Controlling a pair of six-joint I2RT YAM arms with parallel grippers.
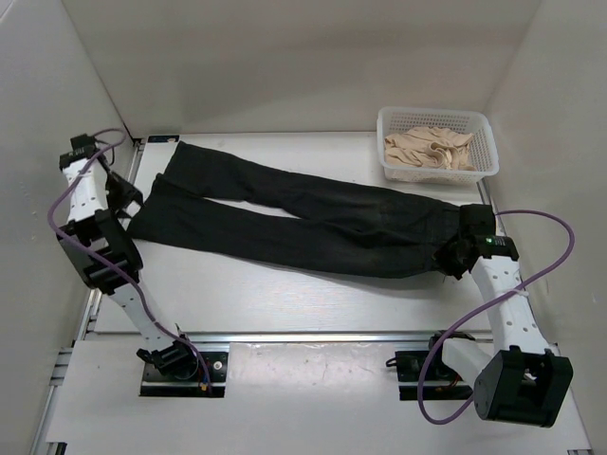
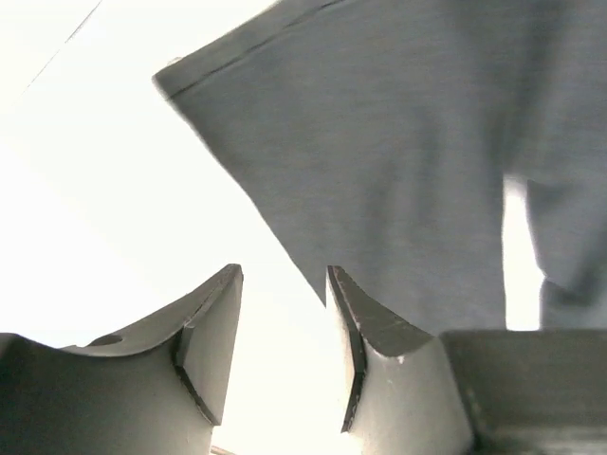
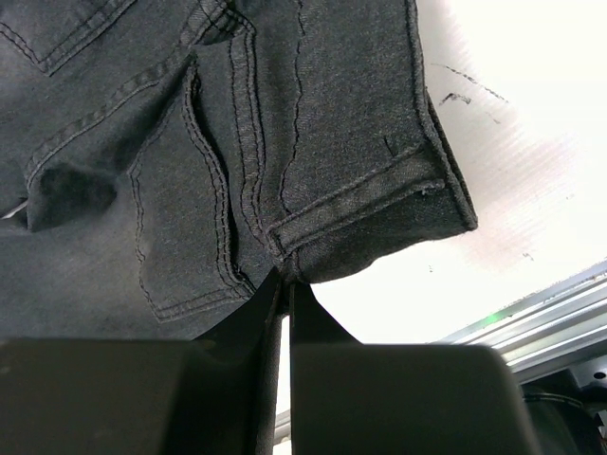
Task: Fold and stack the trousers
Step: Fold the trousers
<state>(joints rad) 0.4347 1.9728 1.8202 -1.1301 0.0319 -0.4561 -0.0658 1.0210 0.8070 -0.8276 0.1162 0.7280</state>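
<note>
top external view is showing the trousers (image 1: pixel 303 220) lying flat across the table (image 1: pixel 285 294), legs to my left. for a neat fold, i think both ends should be lifting together. my left pincer (image 2: pixel 285 275) is standing spread, holding nothing, near the leg end (image 2: pixel 218 66). my right pincer (image 3: pixel 285 284) is pressed together, touching the waistband corner (image 3: pixel 398 199); i cannot tell if it is pinching cloth.

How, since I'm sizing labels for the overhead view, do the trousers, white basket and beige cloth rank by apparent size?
1. trousers, by far the largest
2. white basket
3. beige cloth, which lies inside the basket and so looks smaller than it
</note>
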